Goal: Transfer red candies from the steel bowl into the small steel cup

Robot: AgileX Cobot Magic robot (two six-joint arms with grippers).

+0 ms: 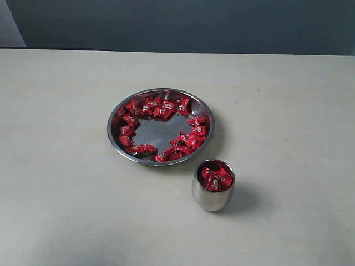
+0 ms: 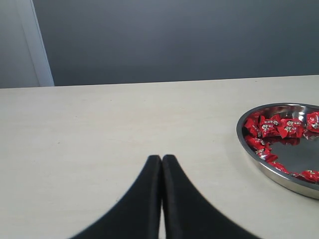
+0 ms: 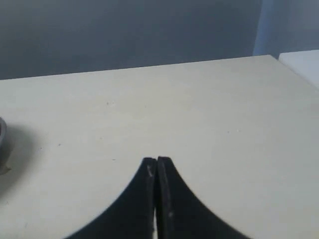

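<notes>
The small steel cup [image 1: 212, 191], upright beside the steel bowl [image 1: 158, 132], holds red candies [image 1: 215, 178]. The left end effector [image 2: 161, 160] and right end effector [image 3: 156, 162] are pinched together, empty.

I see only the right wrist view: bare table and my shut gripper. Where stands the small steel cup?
Observer: In the exterior view the small steel cup stands upright, close to the steel bowl, at its lower right.
Operator: Is it empty?
Observer: No, red candies lie inside it.
Operator: And the other arm?
Observer: The left gripper is shut and holds nothing.
</notes>
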